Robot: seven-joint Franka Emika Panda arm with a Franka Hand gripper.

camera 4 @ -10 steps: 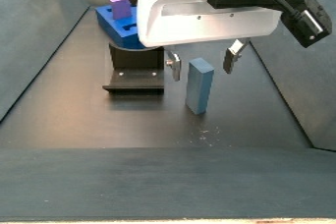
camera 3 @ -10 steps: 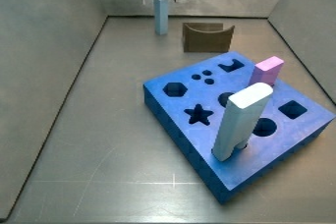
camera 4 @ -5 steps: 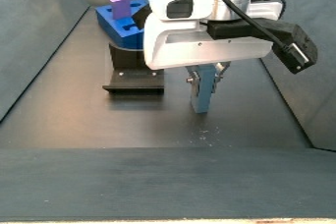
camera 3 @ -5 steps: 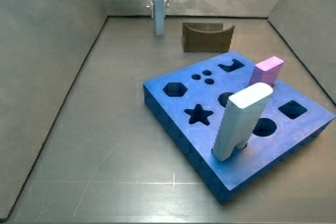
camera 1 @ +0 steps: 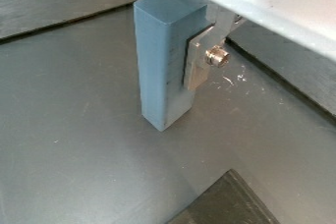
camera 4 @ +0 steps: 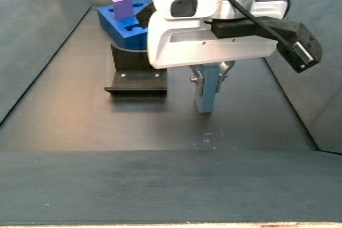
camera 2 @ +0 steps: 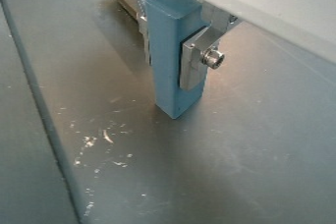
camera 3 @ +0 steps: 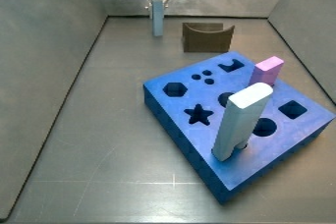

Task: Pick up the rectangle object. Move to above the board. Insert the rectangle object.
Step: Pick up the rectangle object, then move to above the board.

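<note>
The rectangle object [camera 3: 159, 18] is a slim pale blue bar standing upright at the far end of the floor, also seen in a side view [camera 4: 207, 91]. My gripper [camera 3: 160, 7] is shut on it, its silver fingers [camera 1: 202, 57] pressed flat against the bar's sides in both wrist views. In a wrist view the bar [camera 2: 172, 61] has its lower end at the floor. The board [camera 3: 234, 120], a thick royal-blue slab with shaped cutouts, lies well away from the gripper, nearer the front right.
A thick pale post [camera 3: 243, 120] and a short pink block [camera 3: 269, 68] stand in the board. The dark fixture [camera 3: 203, 36] sits between the bar and the board. Grey walls close in the floor at the sides.
A second ago the fingers stood open on either side of the bar. They closed on it just a moment ago, and nothing has visibly moved since.
</note>
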